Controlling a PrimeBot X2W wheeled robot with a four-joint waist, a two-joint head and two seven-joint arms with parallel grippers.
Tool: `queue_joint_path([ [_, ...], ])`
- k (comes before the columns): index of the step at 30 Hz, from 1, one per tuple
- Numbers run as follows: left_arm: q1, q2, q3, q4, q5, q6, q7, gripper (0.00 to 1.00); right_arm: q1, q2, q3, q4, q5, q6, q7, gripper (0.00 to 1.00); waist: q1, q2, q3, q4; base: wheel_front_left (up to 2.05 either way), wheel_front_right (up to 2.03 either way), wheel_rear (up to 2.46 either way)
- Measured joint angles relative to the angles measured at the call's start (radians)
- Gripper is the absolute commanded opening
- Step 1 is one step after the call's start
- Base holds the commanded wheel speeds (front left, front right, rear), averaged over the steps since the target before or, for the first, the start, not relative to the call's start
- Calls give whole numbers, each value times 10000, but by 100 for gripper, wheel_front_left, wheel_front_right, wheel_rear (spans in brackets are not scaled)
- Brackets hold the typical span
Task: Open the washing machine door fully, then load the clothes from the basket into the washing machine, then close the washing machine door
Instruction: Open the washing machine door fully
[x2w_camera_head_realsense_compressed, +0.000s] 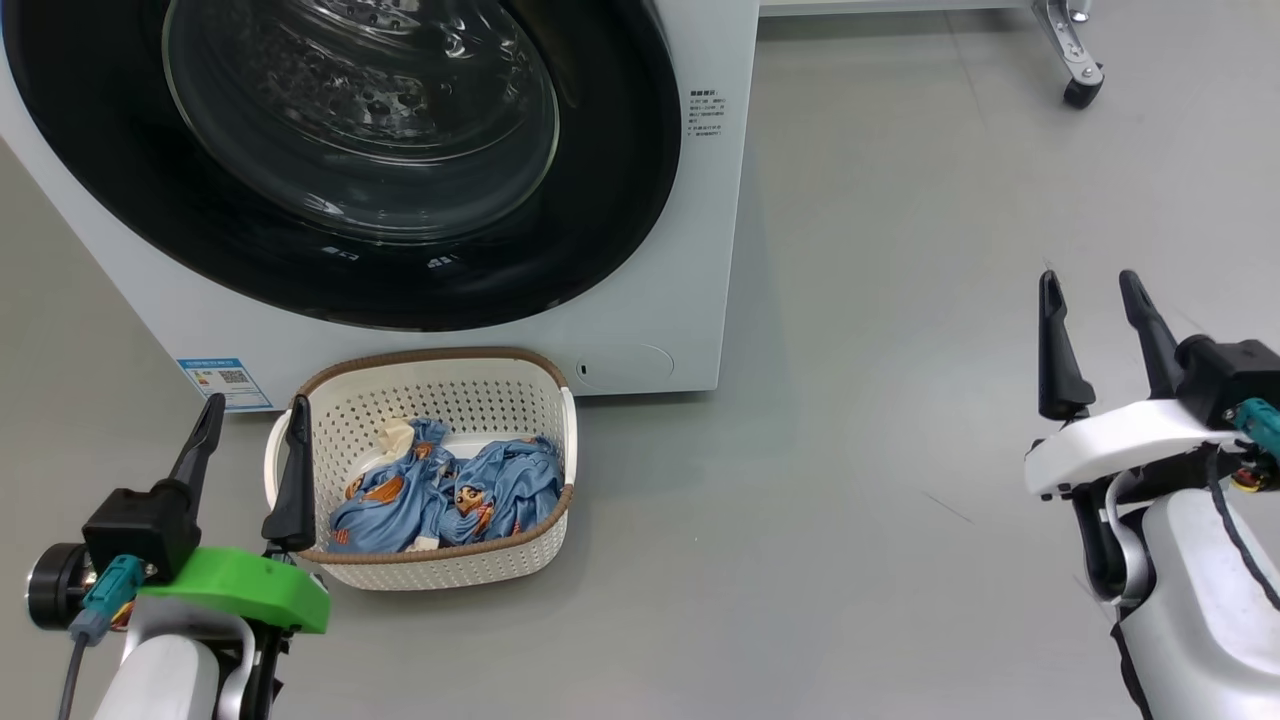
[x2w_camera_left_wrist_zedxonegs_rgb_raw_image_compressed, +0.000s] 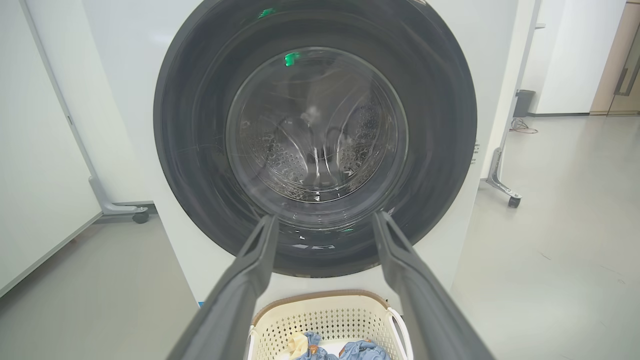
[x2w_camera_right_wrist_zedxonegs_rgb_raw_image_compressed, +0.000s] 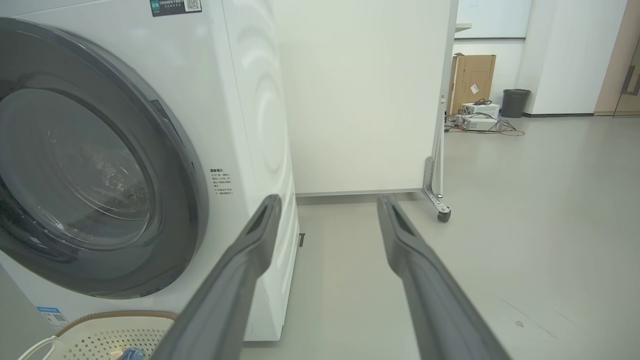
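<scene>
My left claw (x2w_camera_head_realsense_compressed: 257, 400) hangs spread and empty beside the basket (x2w_camera_head_realsense_compressed: 430, 357), the clothes (x2w_camera_head_realsense_compressed: 470, 490) all inside it (nothing loaded). Above, the washer (x2w_camera_head_realsense_compressed: 700, 300) has its door (x2w_camera_head_realsense_compressed: 620, 200) shut, so every step lies ahead. My right claw (x2w_camera_head_realsense_compressed: 1088, 278), spread and empty, hovers over grey floor (x2w_camera_head_realsense_compressed: 900, 450); a wheeled white panel (x2w_camera_right_wrist_zedxonegs_rgb_raw_image_compressed: 360, 100) stands behind.

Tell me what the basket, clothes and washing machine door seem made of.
The basket: likely moulded plastic, matte cream, with rows of punched holes and a brown woven-look rim. The clothes: soft printed fabric, blue, lying in crumpled folds. The washing machine door: glossy black rim, probably plastic, around a clear bulging centre that looks like glass, showing reflections.
</scene>
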Motion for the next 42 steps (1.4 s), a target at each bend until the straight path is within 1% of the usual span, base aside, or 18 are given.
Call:
queue_joint_path([
  [7,0,-58,-111,-180,0,0,0,100,-482,134,-347,-284,159,21,-2,100,0,0,149,74,0,0,0],
  [8,0,-61,-123,-190,0,0,0,100,-670,351,-562,-376,468,38,-2,100,0,0,175,97,0,0,0],
  [10,-1,-75,-150,-194,0,0,0,100,-835,566,-867,-430,869,98,-2,100,0,0,199,122,0,0,0],
  [11,-1,-75,-150,-194,0,0,0,100,-835,566,-867,-430,869,98,-2,100,0,0,199,122,0,0,0],
  [14,-5,-107,-378,-201,0,0,0,100,-1002,890,-1643,-483,1889,98,-2,100,0,0,246,193,0,0,0],
  [15,-6,-121,-454,-203,0,0,0,100,-1064,1068,-2056,-462,2656,105,-2,78,0,0,283,254,0,0,0],
  [16,-6,-119,-454,-203,0,0,0,100,-1091,1177,-2270,-443,3041,121,-2,21,0,0,301,282,0,0,0],
  [17,-8,-119,-453,-205,0,0,0,100,-1137,1283,-2500,-382,3526,153,-2,0,0,0,321,310,0,0,0],
  [18,-8,-117,-454,-205,0,0,0,100,-1188,1325,-2663,-320,3894,196,0,0,0,0,339,336,0,0,0],
  [23,-16,-113,-497,-211,0,0,0,100,-1501,1413,-3553,-113,5843,199,286,0,0,0,456,452,0,0,0],
  [27,-42,-115,-562,-217,0,0,0,100,-1819,1402,-3919,75,6811,198,646,0,0,0,565,546,0,0,0],
  [31,-81,-121,-662,-267,0,0,0,100,-2250,1379,-4207,228,7833,167,1264,0,0,0,705,652,0,0,0],
  [37,-235,-163,-825,-336,0,0,0,100,-3174,1354,-4299,401,9120,-357,2516,0,0,0,1017,835,0,0,0],
  [42,-471,-291,-970,-447,-2,0,0,100,-4153,1329,-4236,376,9714,-878,3373,0,0,0,1302,1044,0,0,0],
])
